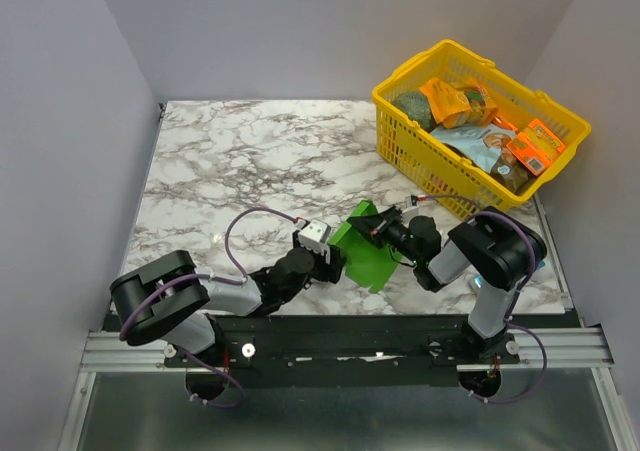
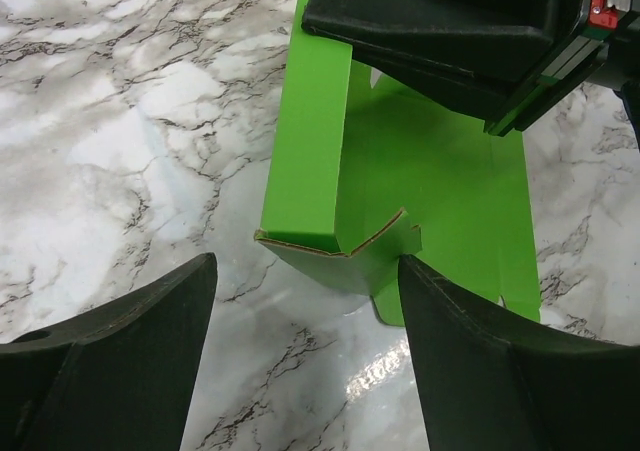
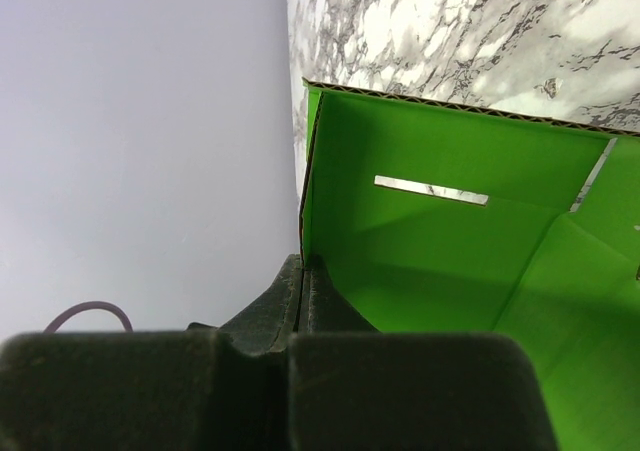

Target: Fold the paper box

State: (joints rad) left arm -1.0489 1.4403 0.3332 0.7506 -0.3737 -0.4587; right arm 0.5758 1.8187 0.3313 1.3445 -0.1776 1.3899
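The paper box point(image 1: 368, 254) is bright green card lying partly folded on the marble table near its front edge. In the left wrist view one side wall point(image 2: 312, 141) stands up beside the flat panel point(image 2: 440, 191), and a small end flap is bent at the near corner. My right gripper point(image 3: 305, 267) is shut on the edge of an upright wall of the box point(image 3: 450, 261), which has a slot cut in it. My left gripper point(image 2: 305, 271) is open just in front of the box's near end, with its right finger point(image 2: 490, 361) over the flat panel's edge.
A yellow plastic basket point(image 1: 432, 159) with several snack packs stands at the back right of the marble table point(image 1: 240, 161). Grey walls enclose the table on three sides. The right gripper's body point(image 2: 450, 21) hangs over the far end of the box.
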